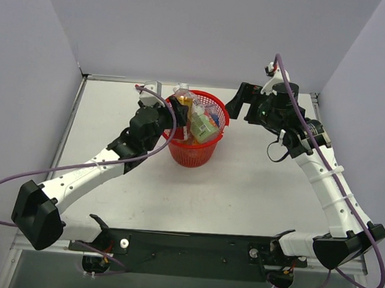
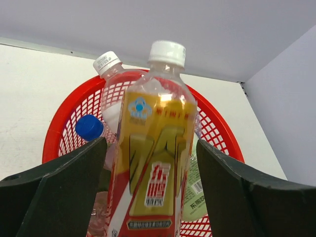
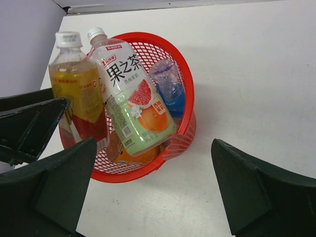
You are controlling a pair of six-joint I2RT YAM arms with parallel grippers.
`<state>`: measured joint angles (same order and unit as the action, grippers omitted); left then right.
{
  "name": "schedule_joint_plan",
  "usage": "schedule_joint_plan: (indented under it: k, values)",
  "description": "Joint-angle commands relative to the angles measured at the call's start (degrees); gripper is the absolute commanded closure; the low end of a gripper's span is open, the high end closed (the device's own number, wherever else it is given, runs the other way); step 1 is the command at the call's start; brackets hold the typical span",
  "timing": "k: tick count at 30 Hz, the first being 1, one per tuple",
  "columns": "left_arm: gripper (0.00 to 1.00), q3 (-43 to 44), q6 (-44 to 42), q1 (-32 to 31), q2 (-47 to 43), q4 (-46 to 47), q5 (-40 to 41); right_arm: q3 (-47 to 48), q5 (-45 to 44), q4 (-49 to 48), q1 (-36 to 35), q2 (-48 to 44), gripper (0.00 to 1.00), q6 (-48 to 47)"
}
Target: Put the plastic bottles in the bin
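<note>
In the left wrist view the left tool (image 2: 152,143) fills the lower corners. Its two matte black, wedge-shaped fingers (image 2: 69,182) are clamped on a clear plastic bottle of amber drink (image 2: 153,148). The bottle stands upright between them, smooth-walled, with a white ribbed screw cap and a glossy yellow-and-red label. Just behind it curves the round red plastic mesh basket (image 2: 64,118), thick-rimmed with lattice walls. A blue cap (image 2: 90,127) shows to the left of the held bottle. Above that cap is the white cap of a pale green plastic bottle (image 2: 107,61).

From the right wrist, the right tool (image 3: 153,142) is spread wide with nothing between its fingers. It is well apart from the basket, which sits in the upper left of the frame on the white matte bench (image 3: 256,74). The amber bottle stands at the basket's left wall, its lower end within the rim. The pale green bottle leans beside it, its white label printed with fruit. A crushed clear bottle (image 3: 170,86), blue in its lower part, lies against the right wall, and an orange bottle (image 3: 136,157) lies low beneath.

From above, the basket sits at centre frame. The left tool is at its upper-left rim, and the right tool is off to the upper right.
</note>
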<state>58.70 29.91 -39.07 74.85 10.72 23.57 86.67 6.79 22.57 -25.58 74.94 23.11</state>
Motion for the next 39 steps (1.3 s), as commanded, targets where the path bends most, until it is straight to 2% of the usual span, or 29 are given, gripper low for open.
schedule_joint_plan:
  k: [1,8,9,13,19,20,22,24,30,35,39]
  values:
    - [0.16,0.0,-2.5,0.0,-3.7,3.5,-1.1,-0.4,0.5,-1.6,-0.9,-0.6,0.06,-0.1]
    - [0.17,-0.4,-3.5,0.1,-6.4,1.9,0.1,0.1,-0.4,-1.5,-2.0,-0.1,0.06,-0.1]
    - [0.20,-0.3,-3.7,0.2,-6.6,1.2,0.3,0.1,-0.6,-1.5,-2.1,-0.1,0.06,-0.1]
    - [0.23,0.9,-4.2,0.2,-7.5,-3.9,2.2,0.1,-1.1,-1.3,-2.3,-0.3,0.06,0.0]
    - [0.23,3.1,-5.7,0.3,-10.2,-10.6,2.4,0.8,-1.0,-0.6,-2.9,-0.5,0.06,0.7]
    - [0.22,4.0,-5.7,0.4,-10.6,-15.2,2.5,0.9,-1.3,-0.6,-3.2,-0.7,0.06,0.8]
    - [0.18,6.7,-6.3,0.4,-11.1,-18.2,2.1,1.7,-1.4,0.3,-3.2,-0.7,0.06,1.2]
    - [0.06,8.8,-6.6,0.5,-11.5,-23.5,1.2,2.1,-1.8,1.2,-3.2,-0.8,0.06,1.8]
    - [0.04,16.4,-6.9,0.5,-12.7,-38.7,-0.6,1.6,-2.0,2.7,-3.1,-2.5,0.06,3.5]
    - [0.03,18.1,-7.2,0.6,-15.2,-48.1,-1.1,-0.6,-3.2,3.8,-2.9,-6.5,0.05,5.6]
    - [0.03,17.4,-6.6,0.6,-17.1,-52.3,0.1,-3.9,-3.4,3.8,-3.0,-10.2,0.05,6.6]
